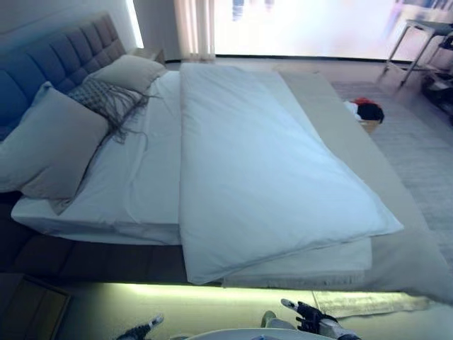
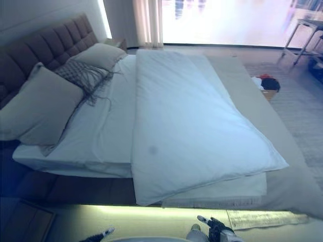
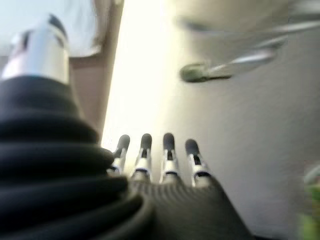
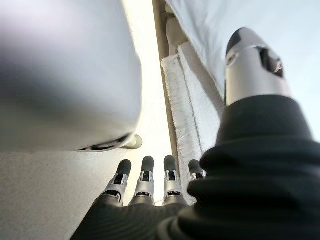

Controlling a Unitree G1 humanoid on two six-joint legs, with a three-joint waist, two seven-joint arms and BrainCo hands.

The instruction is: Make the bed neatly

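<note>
Duvet [image 1: 269,177] well beyond both empty hands

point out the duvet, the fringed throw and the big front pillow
duvet [image 1: 262,170], left eye view, its flat middle
fringed throw [image 1: 106,99], left eye view, its woven part
big front pillow [image 1: 53,145], left eye view, its face

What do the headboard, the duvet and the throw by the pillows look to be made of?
Headboard: padded upholstery, probably fabric, matte, stitched into square tufts. Duvet: soft white cloth, likely cotton, matte, puffy with gentle creases. Throw: loosely woven grey textile, loose fringe strands trailing from its edge.
</note>
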